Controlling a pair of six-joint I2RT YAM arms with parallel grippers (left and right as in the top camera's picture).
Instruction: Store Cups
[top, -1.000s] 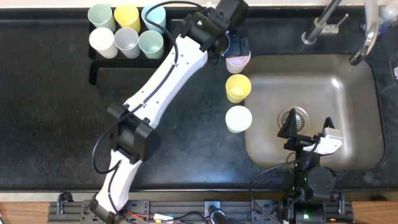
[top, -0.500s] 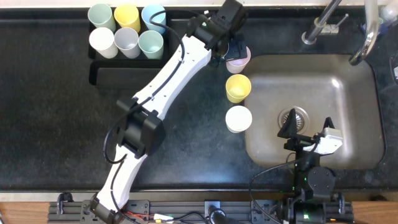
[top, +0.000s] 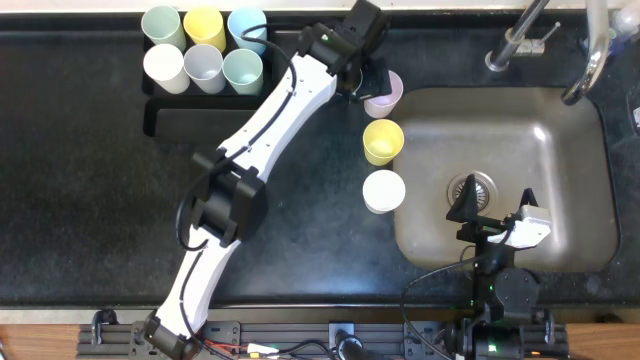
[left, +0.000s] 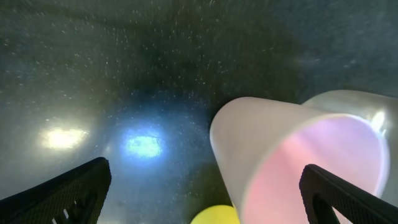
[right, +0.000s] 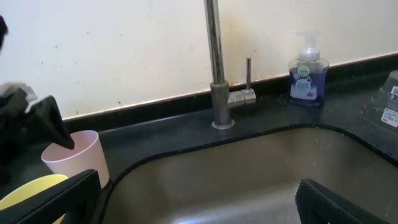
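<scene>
A pink cup stands upright on the dark counter by the sink's back left corner. My left gripper is at it, open. In the left wrist view the pink cup lies between the wide-spread fingers, close to one of them. From the right wrist view, a dark left finger hangs at the rim of the pink cup. A yellow cup and a white cup stand in a row nearer me. My right gripper rests open over the sink.
A black rack at the back left holds several cups in two rows. The faucet and a soap bottle stand behind the sink. Bare counter stretches to the left of the left arm.
My left arm has swung its elbow slightly rightward and the gripper has settled closer around the pink cup, which has stayed in place. The right arm has not moved.
</scene>
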